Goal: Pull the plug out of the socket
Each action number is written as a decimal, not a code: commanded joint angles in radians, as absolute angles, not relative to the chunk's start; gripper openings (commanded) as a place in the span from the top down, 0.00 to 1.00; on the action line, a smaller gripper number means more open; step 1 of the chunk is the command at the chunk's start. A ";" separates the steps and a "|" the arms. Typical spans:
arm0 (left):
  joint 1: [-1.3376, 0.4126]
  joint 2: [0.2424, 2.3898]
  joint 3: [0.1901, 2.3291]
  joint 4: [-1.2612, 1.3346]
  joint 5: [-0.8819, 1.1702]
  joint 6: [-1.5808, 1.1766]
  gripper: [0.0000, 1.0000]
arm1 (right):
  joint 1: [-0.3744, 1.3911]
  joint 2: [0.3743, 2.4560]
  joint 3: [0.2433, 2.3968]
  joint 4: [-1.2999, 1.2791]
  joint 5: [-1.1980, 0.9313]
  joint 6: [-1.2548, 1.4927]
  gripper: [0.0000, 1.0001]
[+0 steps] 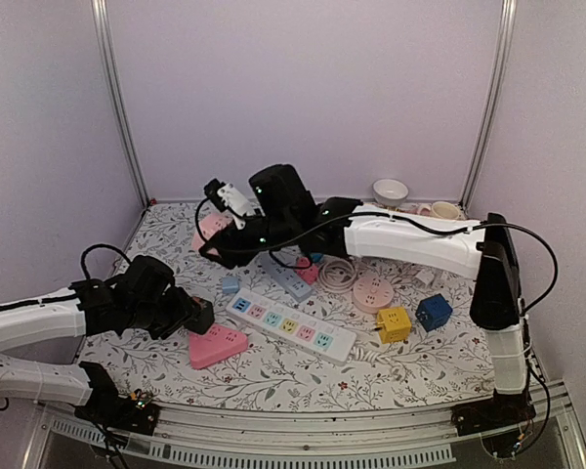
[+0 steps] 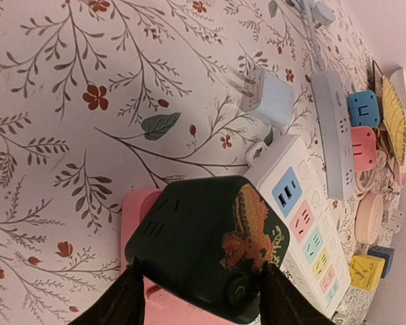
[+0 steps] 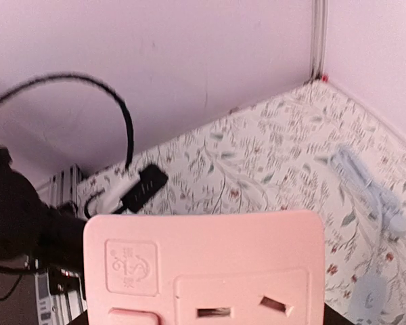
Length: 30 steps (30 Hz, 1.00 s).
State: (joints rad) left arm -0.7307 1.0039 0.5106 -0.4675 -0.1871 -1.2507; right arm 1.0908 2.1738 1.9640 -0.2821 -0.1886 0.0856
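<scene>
A black cube plug [image 2: 203,244] with an orange dragon print sits between the dark fingers [image 2: 118,305] of my left gripper [image 2: 201,271], which is shut on it. It hangs just over a pink socket [image 2: 132,206] that lies on the flowered cloth; whether its pins are still in that socket is hidden. From above, the left gripper [image 1: 200,315] and the cube [image 1: 199,314] are beside that pink socket [image 1: 217,345]. My right gripper [image 1: 218,242] reaches to the back left, shut on a second pink socket [image 1: 212,226], whose face [image 3: 203,264] takes up the lower middle of the right wrist view with my right gripper's fingertips at its lower sides.
A white power strip [image 1: 291,325] with coloured outlets lies mid-table, with a grey-blue strip [image 1: 288,280] behind it. A small light-blue adapter [image 2: 267,98] lies loose. To the right are a round pink socket [image 1: 373,291], a yellow cube [image 1: 394,323] and a blue cube [image 1: 434,311]. A bowl [image 1: 391,191] stands at the back.
</scene>
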 commanded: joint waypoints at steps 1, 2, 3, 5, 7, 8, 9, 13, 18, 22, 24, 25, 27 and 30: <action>-0.770 1.084 0.439 -0.829 -0.071 -1.215 0.44 | 1.077 2.092 1.982 -0.131 -0.167 0.099 0.89; -0.768 1.077 0.468 -0.845 -0.084 -1.211 0.44 | 1.062 2.103 1.983 -0.146 -0.168 0.117 0.89; -0.767 1.070 0.497 -0.861 -0.097 -1.202 0.43 | 1.048 2.116 1.984 -0.162 -0.171 0.154 0.89; -0.760 1.067 0.581 -0.895 -0.122 -1.165 0.41 | 1.018 2.150 1.989 -0.202 -0.183 0.211 0.90; -0.748 1.086 0.665 -0.915 -0.135 -1.109 0.36 | 0.998 2.182 1.991 -0.235 -0.202 0.264 0.89; -0.744 1.096 0.704 -0.924 -0.141 -1.082 0.34 | 0.993 2.196 1.990 -0.247 -0.203 0.282 0.88; -0.741 1.119 0.746 -0.943 -0.151 -1.058 0.33 | 0.989 2.213 1.991 -0.259 -0.203 0.294 0.87; -0.724 1.169 0.860 -0.948 -0.149 -0.925 0.24 | 0.973 2.271 1.988 -0.301 -0.213 0.357 0.72; -0.680 1.198 0.901 -0.927 -0.094 -0.759 0.15 | 0.963 2.294 1.972 -0.353 -0.215 0.399 0.35; -0.603 1.207 0.892 -0.868 -0.028 -0.623 0.14 | 0.964 2.228 1.890 -0.353 -0.185 0.405 0.15; -0.575 1.222 0.885 -0.838 0.014 -0.564 0.14 | 0.967 2.190 1.843 -0.351 -0.173 0.408 0.10; -0.572 1.234 0.885 -0.824 0.038 -0.537 0.14 | 0.969 2.170 1.817 -0.345 -0.171 0.411 0.06; -0.572 1.267 0.889 -0.809 0.066 -0.500 0.13 | 0.975 2.140 1.778 -0.341 -0.170 0.415 0.04; -0.573 1.307 0.896 -0.796 0.111 -0.461 0.13 | 0.985 2.102 1.721 -0.341 -0.182 0.436 0.04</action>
State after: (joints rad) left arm -0.5774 1.2633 0.8852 -0.8379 0.0181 -0.5800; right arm 0.9684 2.1990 1.7710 -0.3592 -0.1814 0.4053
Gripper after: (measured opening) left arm 0.868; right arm 0.959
